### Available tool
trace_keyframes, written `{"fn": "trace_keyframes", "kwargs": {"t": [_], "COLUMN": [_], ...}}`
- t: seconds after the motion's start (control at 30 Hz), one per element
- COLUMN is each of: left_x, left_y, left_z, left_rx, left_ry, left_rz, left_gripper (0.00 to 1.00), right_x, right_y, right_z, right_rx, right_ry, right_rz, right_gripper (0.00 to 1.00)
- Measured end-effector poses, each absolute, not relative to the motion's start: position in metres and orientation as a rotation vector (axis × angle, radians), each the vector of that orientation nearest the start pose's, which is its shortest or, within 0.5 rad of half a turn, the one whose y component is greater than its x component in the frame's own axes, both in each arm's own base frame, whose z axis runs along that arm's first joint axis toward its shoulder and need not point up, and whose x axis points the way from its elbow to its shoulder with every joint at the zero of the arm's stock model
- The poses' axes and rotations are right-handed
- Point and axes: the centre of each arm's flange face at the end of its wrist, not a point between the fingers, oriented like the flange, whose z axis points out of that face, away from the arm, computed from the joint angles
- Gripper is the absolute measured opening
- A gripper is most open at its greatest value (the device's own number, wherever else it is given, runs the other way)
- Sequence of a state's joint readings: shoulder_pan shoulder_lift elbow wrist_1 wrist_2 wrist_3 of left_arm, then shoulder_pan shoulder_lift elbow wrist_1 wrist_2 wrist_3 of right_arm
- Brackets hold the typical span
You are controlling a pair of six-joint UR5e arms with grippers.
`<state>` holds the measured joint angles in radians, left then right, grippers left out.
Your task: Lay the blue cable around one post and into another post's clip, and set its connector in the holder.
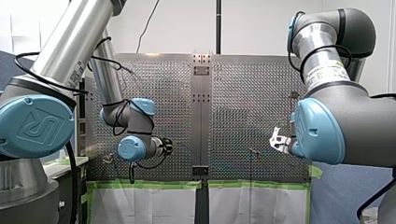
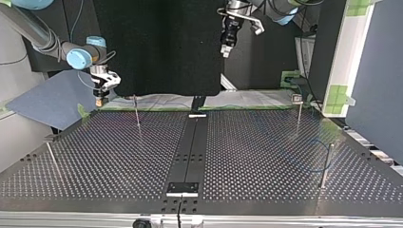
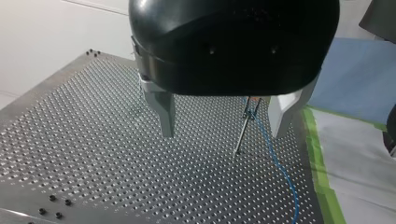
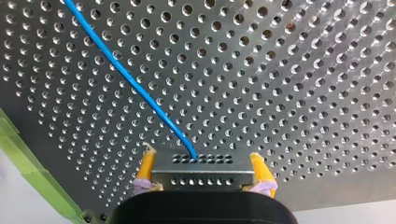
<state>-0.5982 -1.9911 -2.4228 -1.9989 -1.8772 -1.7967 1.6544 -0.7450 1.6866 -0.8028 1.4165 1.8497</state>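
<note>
UR-logo cap (image 1: 35, 125) looms; right claw (image 4: 201, 156) grips connector (image 4: 201, 175), left claw (image 3: 222, 133) gapes wide.

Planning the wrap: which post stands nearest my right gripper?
The far post at the top view's left: it alone stands close beside my right gripper.

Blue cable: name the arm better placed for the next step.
Right. My right gripper is shut on the connector, the cable running from it. My left gripper hangs open above the table, holding nothing.
</note>
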Motion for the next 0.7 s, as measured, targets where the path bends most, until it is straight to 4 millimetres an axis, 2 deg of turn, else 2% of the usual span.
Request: {"fn": "trace_keyframes", "kwargs": {"t": [0.37,0.7], "left_x": [0.253,0.254], "left_y": [-0.294,-0.292], "left_z": [0.067,0.065], "left_rx": [0.088,0.088], "left_ry": [1.684,1.696], "left_rz": [-0.356,-0.348], "left_gripper": [1.00,1.00], "right_x": [0.199,0.203], "right_y": [-0.616,-0.620], "right_z": [0.026,0.068], "right_rx": [1.354,1.332], "right_ry": [-1.411,-1.372], "right_rz": [1.471,1.488], "right_gripper": [0.00,0.00]}}
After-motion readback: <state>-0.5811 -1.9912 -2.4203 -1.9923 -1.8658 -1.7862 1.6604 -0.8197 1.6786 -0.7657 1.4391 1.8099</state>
